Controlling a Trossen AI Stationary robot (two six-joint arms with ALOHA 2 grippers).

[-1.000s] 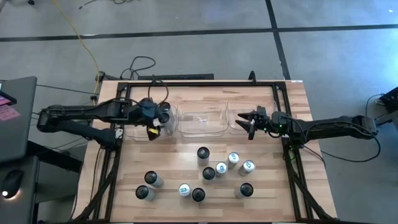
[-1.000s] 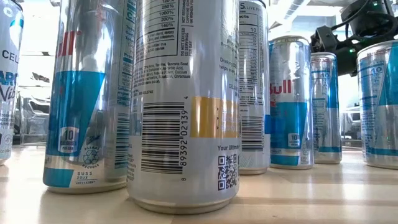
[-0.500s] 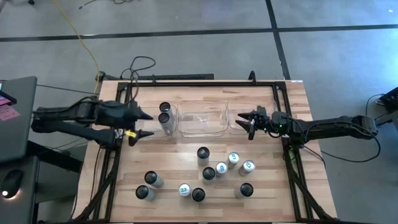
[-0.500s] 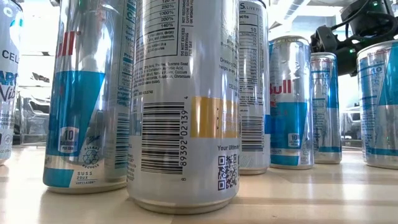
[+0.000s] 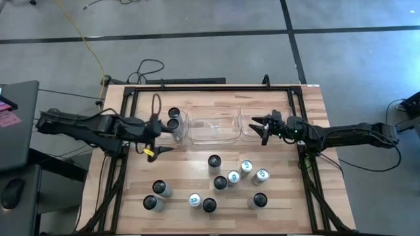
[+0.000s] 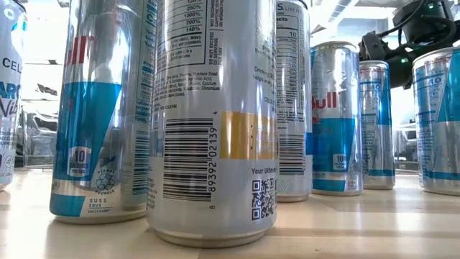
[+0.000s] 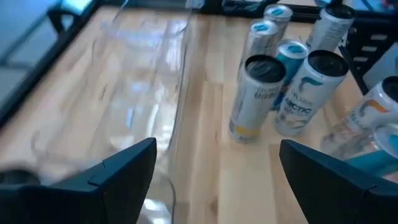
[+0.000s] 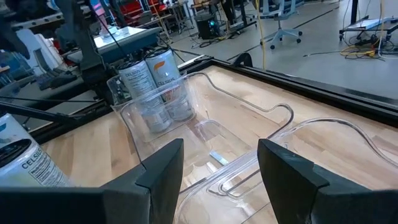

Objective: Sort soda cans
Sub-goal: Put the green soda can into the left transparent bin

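Nearest the front edge of the wooden table [image 5: 308, 105], in the high view, stands a loose cluster of soda cans [image 5: 223, 180]: two dark-topped ones at the left [image 5: 157, 189], a light-topped can [image 5: 194, 200] beside a dark-topped one [image 5: 209, 205] in the middle, another dark-topped can at the right [image 5: 260, 200], and behind these a dark-topped can [image 5: 220, 183], three light-topped cans [image 5: 245, 168] and one more dark-topped can [image 5: 214, 161]. All stand upright, most of them apart from one another. The low view looks level through the same group, with a barcoded can [image 6: 215, 122] filling the middle and blue-and-silver cans [image 6: 97, 108] to either side.

Farther back, the left gripper [image 5: 159, 143] hovers over the table just in front of the leftmost clear bin [image 5: 178, 136], its fingers spread wide and holding nothing; its wrist view shows both dark fingers [image 7: 124, 168] far apart with bare wood and the bin wall [image 7: 149, 74] between them. Inside that bin stand two dark-topped cans [image 5: 174, 118], one behind the other.

A second clear bin [image 5: 213, 126] sits in the middle and a third [image 5: 249, 128] at the right, in a row across the table. The right gripper [image 5: 263, 128] hangs at the third bin, its fingers [image 8: 161, 171] partly spread and gripping nothing; its wrist view looks along the row of bins to the two binned cans [image 8: 152, 81] at the far end
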